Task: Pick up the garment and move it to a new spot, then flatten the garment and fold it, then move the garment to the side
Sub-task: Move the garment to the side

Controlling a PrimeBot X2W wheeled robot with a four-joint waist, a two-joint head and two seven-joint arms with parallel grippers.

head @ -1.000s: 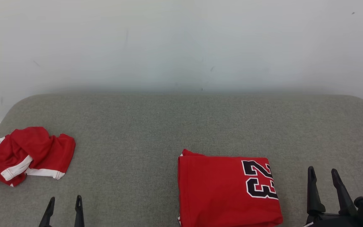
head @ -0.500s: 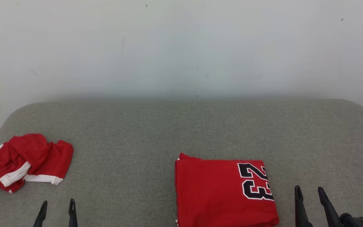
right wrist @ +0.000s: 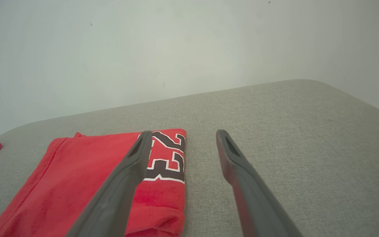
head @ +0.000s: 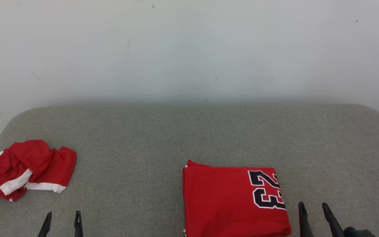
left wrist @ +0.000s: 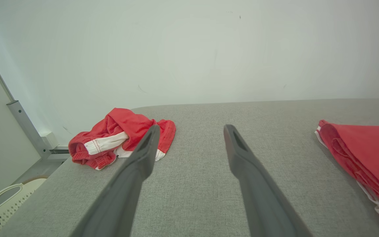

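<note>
bare lab-like room, grey padded table (head: 189,131), plain white wall (head: 189,49)

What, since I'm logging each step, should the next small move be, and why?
Probably reach the left gripper forward toward the crumpled red garment: it lies unfolded at the left of the gray cushion; the jersey already lies folded, and the right gripper, like the left, stands open and empty.

Smooth red cloth jersey (head: 229,200), coarse matt grey woven surface (head: 143,138), matt, probably plastic gripper fingers (left wrist: 137,164)
</note>
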